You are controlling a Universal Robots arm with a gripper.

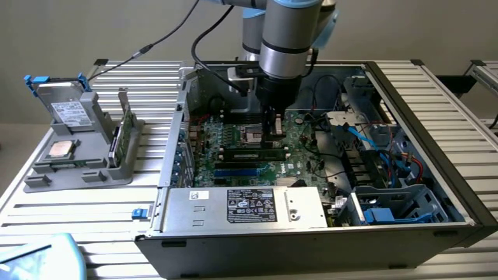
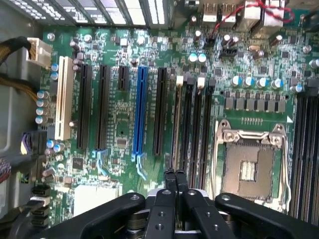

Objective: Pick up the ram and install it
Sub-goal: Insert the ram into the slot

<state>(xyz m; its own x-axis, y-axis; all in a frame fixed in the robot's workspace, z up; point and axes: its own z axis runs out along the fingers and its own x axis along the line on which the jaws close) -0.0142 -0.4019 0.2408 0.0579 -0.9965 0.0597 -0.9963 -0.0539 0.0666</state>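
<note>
Now, your end effector [image 2: 175, 173]: shut tight, empty, tips just over the ram [image 1: 251, 155].
Ram under it: one.

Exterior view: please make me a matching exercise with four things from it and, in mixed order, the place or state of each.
Things:
1. gripper
2. ram inside the case
3. processor chip
4. power supply

Place or state:
a. on the grey holder, outside the case
b. in a slot of the motherboard
c. shut
d. silver box nearest the camera

Pairs: 1-c, 2-b, 3-a, 4-d
</note>
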